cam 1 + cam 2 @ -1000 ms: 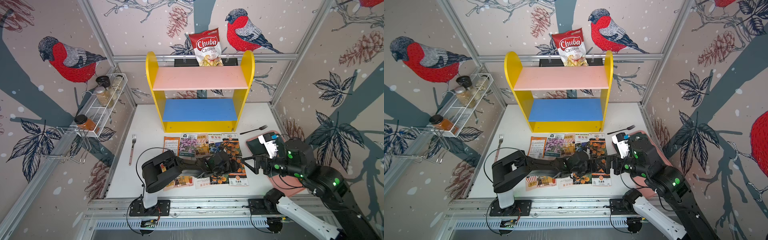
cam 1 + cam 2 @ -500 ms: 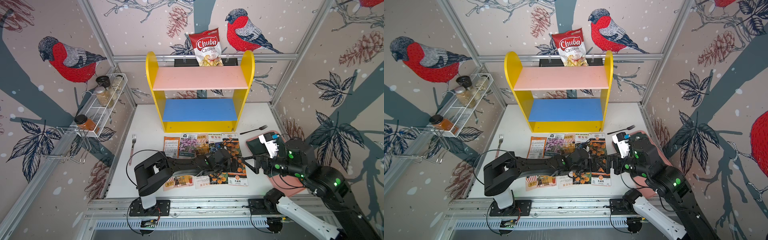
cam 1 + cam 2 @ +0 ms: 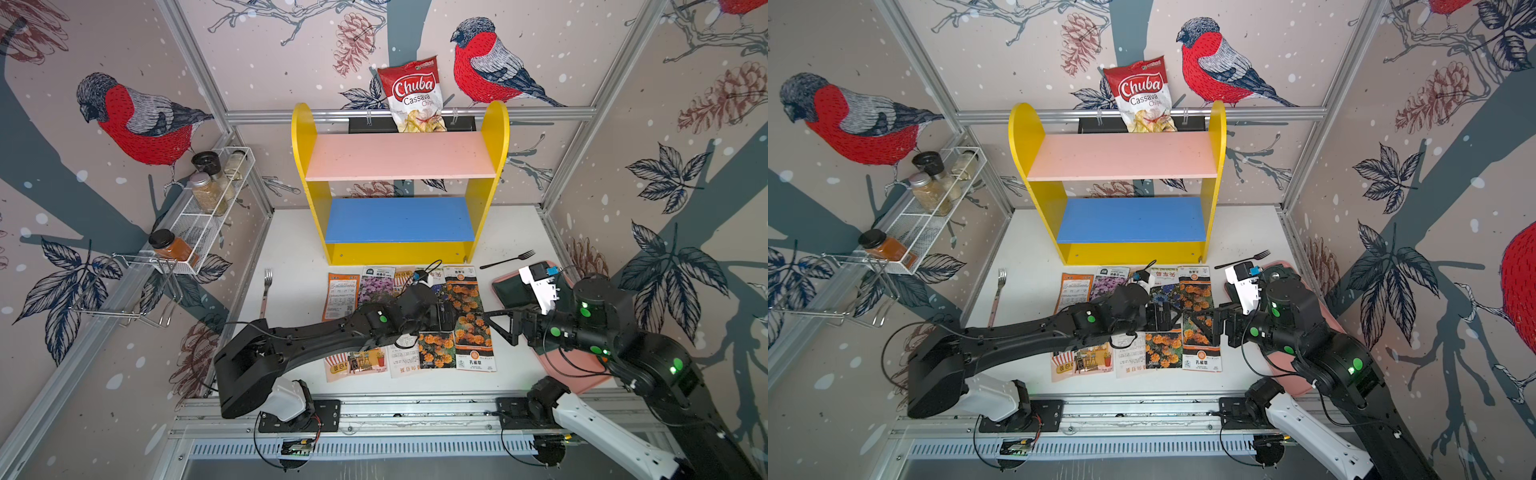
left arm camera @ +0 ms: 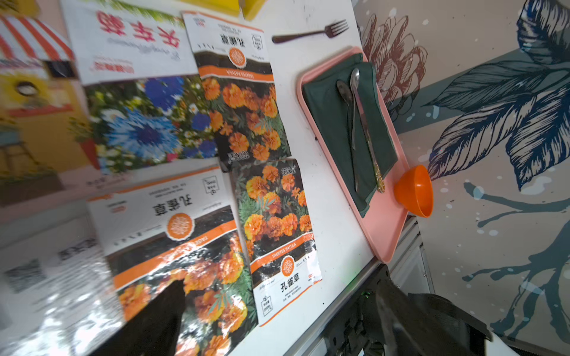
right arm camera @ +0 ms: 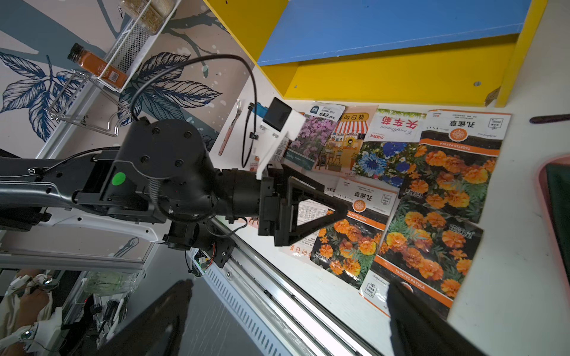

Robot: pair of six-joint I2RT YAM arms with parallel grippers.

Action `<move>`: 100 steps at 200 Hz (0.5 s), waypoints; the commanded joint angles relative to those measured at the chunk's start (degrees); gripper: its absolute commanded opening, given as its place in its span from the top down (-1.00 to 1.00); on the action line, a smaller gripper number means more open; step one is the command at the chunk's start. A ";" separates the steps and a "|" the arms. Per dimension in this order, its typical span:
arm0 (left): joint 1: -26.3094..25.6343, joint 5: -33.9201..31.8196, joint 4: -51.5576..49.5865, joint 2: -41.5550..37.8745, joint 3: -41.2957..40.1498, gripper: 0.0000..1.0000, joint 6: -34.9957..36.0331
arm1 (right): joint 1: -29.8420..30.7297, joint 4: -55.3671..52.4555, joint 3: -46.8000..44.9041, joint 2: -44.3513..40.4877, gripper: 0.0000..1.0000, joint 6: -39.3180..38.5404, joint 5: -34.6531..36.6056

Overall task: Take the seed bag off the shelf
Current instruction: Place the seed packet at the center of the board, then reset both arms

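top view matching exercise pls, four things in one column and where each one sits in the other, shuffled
1. chips bag
2. orange spice jar
3. black fork
4. seed packets

A. standing at the near end of the white wire rack
B. flat on the table in front of the shelf
C. hanging behind the shelf, above its top board
D. on the table by the far end of the pink tray

Pairs: 1-C, 2-A, 3-D, 4-B
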 commanded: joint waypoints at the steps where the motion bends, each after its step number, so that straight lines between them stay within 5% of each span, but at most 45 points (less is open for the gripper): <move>1: 2.13 -3.48 -6.56 -5.41 -1.06 -0.92 5.72 | 0.03 5.09 -0.86 0.44 -1.00 -1.33 0.55; 100: 14.79 -14.43 -21.58 -31.53 -5.37 -0.93 18.41 | -0.01 18.26 -8.17 3.91 -1.00 -4.15 12.13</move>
